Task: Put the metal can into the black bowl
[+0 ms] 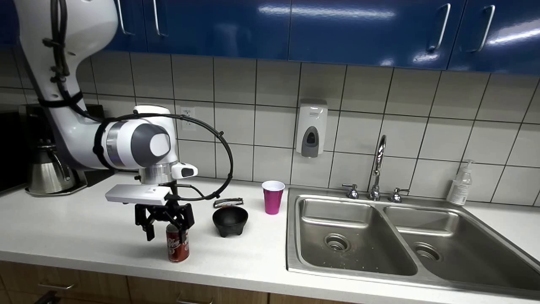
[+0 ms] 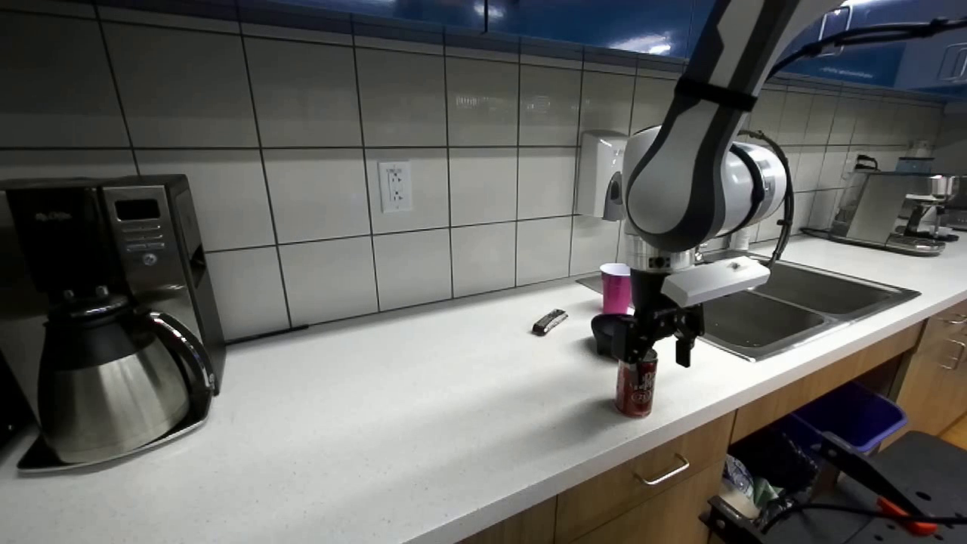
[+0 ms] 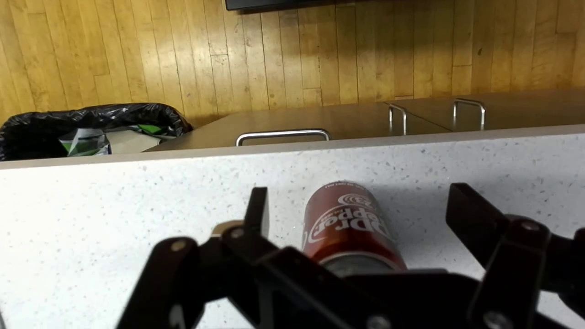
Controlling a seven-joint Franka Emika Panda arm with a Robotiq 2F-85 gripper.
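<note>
The metal can, a red drinks can point(image 1: 177, 248), stands upright on the white counter near its front edge; it also shows in an exterior view point(image 2: 635, 389). My gripper point(image 1: 166, 237) is open, pointing down at the can's upper part. In the wrist view the can point(image 3: 349, 224) lies between the spread fingers point(image 3: 358, 196), with gaps on both sides and closer to the left finger; its silvery top is partly hidden by the gripper. The black bowl point(image 1: 230, 221) stands behind and beside the can. The bowl point(image 2: 604, 336) is partly hidden by the gripper in an exterior view and out of the wrist view.
A pink cup point(image 1: 273, 198) stands behind the bowl, beside the steel double sink point(image 1: 292, 236). A small dark, shiny oblong object point(image 2: 549, 322) lies near the bowl. A coffee maker with a steel jug point(image 2: 113, 385) stands at the counter's far end. The counter's front edge point(image 3: 292, 151) is close to the can.
</note>
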